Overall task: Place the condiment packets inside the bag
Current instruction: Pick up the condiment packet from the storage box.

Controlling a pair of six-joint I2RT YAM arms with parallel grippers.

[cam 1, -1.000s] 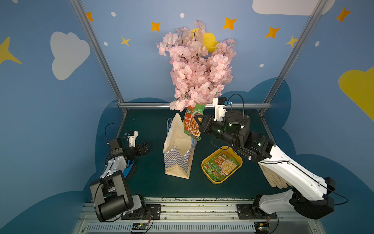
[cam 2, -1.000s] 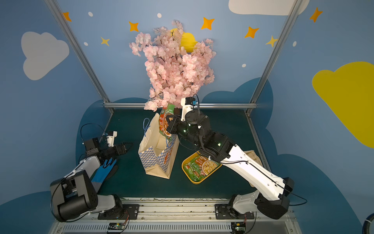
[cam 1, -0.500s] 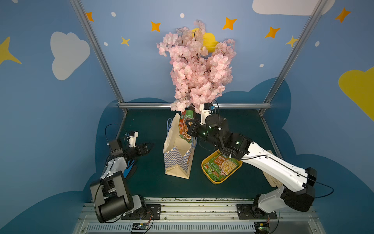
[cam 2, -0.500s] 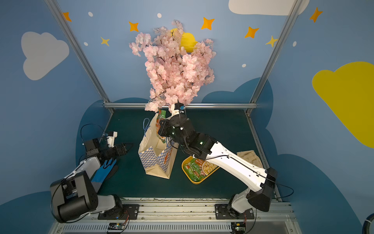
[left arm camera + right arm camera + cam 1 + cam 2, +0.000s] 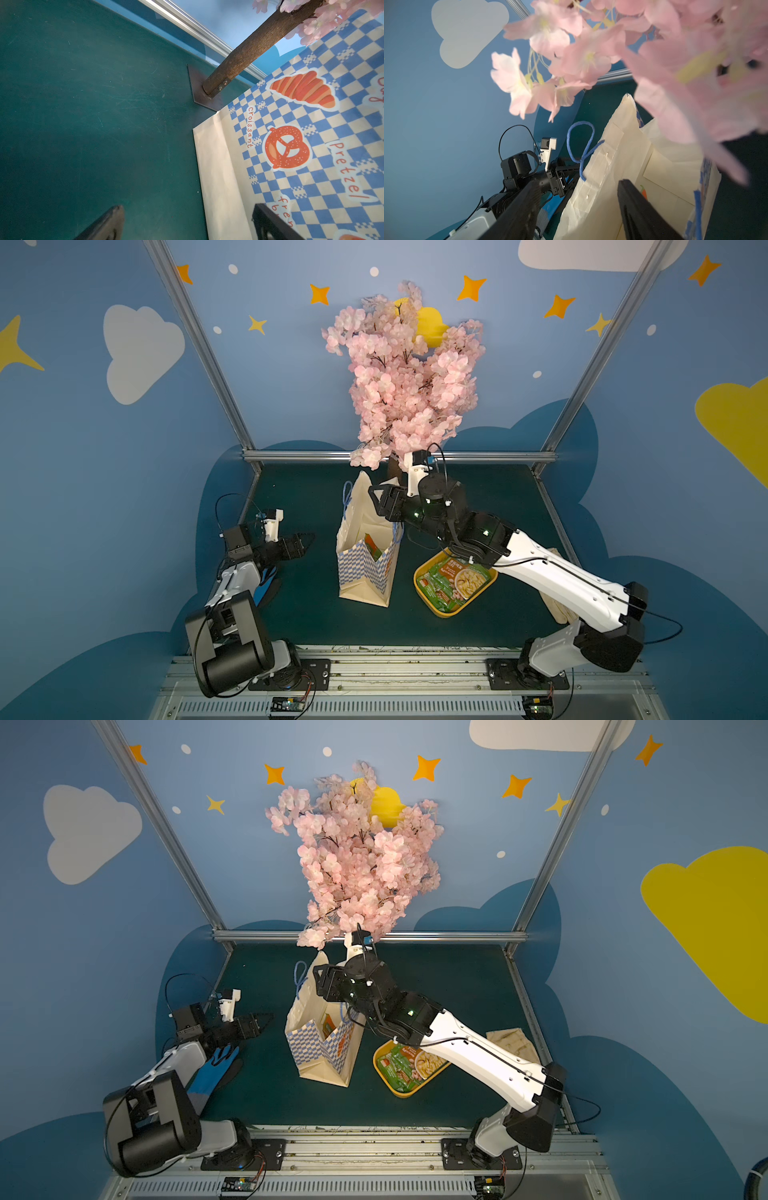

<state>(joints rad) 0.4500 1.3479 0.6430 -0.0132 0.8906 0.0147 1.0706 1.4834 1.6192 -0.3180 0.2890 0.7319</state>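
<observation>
- Condiment packets (image 5: pixel 451 583): one green packet (image 5: pixel 372 547) lies in the bag (image 5: pixel 361 572), several wait in the yellow tray (image 5: pixel 444 613).
- Both jaws gape empty, right ones over the bag.

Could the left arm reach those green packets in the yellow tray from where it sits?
Probably not easily. The bag stands upright between the left gripper and the yellow tray holding the condiment packets, and the right arm stretches above the tray toward the bag.
</observation>
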